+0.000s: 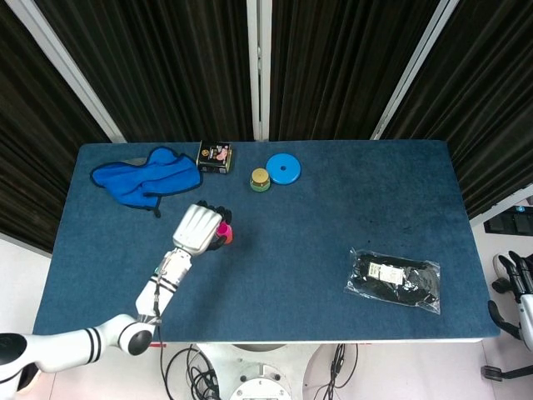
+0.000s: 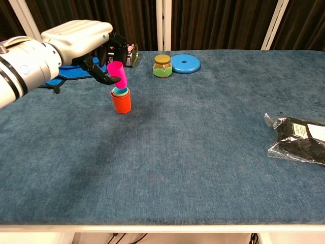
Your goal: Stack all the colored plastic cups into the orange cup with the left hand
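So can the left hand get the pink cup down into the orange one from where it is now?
Probably yes: the left hand holds the pink cup just above the orange cup, whose open mouth nothing covers.

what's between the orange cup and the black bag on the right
Only bare blue table: in the chest view nothing stands between the orange cup and the bag. The head view shows the same.
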`<state>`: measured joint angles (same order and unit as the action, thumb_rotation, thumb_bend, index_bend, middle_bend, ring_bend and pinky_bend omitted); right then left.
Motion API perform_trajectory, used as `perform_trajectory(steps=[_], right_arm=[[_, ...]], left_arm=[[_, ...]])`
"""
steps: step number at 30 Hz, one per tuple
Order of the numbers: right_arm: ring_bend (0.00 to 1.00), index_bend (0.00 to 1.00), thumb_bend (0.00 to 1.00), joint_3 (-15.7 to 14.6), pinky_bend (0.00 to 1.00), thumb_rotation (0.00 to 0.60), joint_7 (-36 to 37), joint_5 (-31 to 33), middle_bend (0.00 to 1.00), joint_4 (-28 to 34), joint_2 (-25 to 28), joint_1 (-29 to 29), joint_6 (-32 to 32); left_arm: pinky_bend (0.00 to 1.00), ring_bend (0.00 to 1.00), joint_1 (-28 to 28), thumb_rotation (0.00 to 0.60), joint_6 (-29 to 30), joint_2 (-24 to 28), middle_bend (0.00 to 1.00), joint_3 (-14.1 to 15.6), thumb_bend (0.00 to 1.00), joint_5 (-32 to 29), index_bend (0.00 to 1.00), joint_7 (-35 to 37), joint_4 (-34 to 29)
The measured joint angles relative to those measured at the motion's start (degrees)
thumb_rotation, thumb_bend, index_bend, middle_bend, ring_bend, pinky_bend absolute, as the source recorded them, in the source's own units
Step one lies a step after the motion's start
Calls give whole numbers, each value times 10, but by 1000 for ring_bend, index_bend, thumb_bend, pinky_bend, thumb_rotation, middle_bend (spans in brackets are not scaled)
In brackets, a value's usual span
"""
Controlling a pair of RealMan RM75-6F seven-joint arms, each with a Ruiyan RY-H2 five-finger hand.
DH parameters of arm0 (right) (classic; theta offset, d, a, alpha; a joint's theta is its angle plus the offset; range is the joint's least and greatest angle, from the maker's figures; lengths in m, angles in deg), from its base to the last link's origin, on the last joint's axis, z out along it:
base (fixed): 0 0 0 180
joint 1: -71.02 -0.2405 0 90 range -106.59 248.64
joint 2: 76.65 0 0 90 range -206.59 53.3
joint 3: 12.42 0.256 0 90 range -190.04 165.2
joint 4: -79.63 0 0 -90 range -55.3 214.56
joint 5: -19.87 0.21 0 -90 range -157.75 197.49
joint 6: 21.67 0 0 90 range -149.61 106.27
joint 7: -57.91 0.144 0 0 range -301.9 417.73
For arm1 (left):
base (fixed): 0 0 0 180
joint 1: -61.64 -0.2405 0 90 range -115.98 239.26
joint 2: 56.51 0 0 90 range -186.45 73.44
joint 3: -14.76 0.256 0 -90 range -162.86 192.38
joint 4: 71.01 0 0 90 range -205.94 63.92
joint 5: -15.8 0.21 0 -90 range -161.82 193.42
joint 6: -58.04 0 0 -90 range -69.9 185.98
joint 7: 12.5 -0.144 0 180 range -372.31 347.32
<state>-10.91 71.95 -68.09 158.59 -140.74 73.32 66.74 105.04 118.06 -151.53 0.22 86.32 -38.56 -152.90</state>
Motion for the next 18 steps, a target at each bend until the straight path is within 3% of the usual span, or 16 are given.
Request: perform_trajectory(steps=[18], right_arm=[[0, 0, 327, -2, 0, 600, 1, -1, 0, -2, 1, -1, 0]], left_arm=[[439, 547, 19, 600, -20, -32, 499, 11, 307, -24, 498, 24, 83]])
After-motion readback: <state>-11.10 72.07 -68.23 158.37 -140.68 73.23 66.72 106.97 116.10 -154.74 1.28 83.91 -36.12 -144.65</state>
